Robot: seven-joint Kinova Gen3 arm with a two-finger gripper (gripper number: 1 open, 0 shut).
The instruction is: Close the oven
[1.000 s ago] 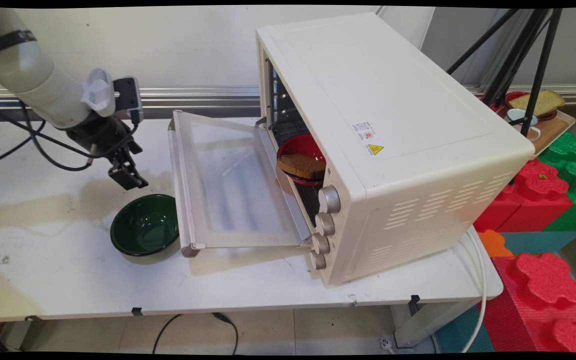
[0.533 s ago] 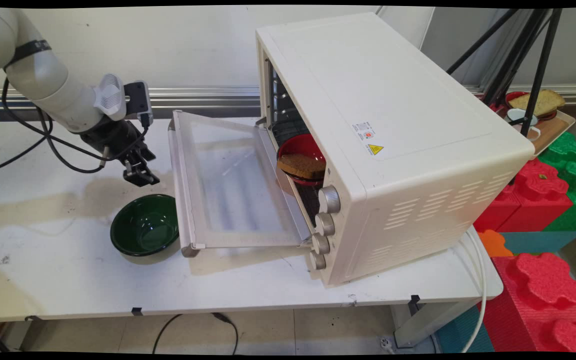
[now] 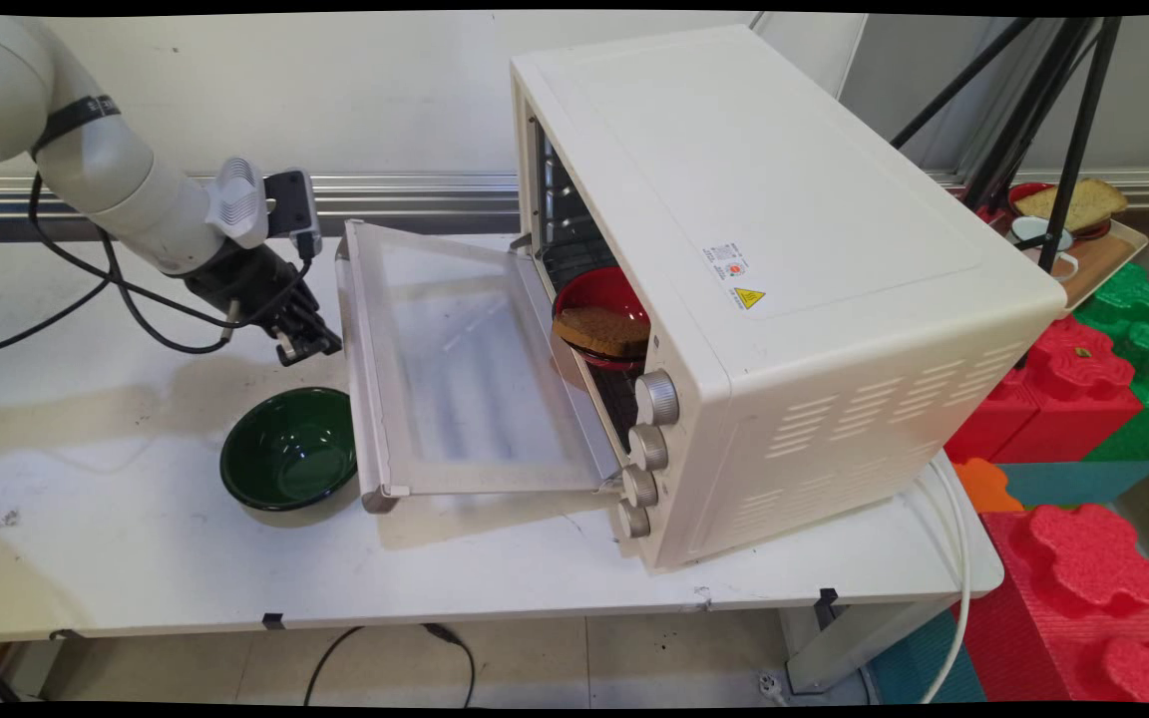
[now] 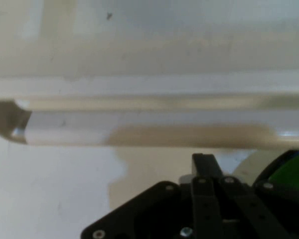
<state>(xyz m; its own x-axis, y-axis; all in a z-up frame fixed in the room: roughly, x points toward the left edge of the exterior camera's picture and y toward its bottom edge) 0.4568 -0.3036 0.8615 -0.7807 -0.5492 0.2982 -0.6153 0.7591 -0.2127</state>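
**Black claw beside the oven door's handle**

Black and closed, my claw (image 3: 307, 346) has its two fingers pressed together and nothing between them. It hangs low over the white table (image 3: 136, 558), just beside the handle (image 3: 347, 329) along the outer edge of the toaster oven's (image 3: 784, 289) lowered glass door (image 3: 455, 369). In my hand view that pale handle (image 4: 149, 102) runs straight across ahead of me, with the door's lip beneath it. I cannot tell whether I touch it.

Nearer the camera than my claw sits a dark green bowl (image 3: 288, 462), upright, close to the door's corner. Its green rim (image 4: 291, 172) shows at the right of my hand view.

Inside the cream oven, a red bowl (image 3: 599, 299) holds a brown slice of bread (image 3: 602, 331). Four knobs (image 3: 646, 447) line the oven's front edge.

Brownish shadows (image 3: 66, 419) spread over the tabletop. A grey rail (image 3: 415, 189) runs along the wall behind. To the right stand red and green foam blocks (image 3: 1073, 379), black tripod legs (image 3: 1053, 110), and a tray (image 3: 1098, 254) with more bread (image 3: 1073, 204). A white cord (image 3: 958, 578) drops off the table's end.
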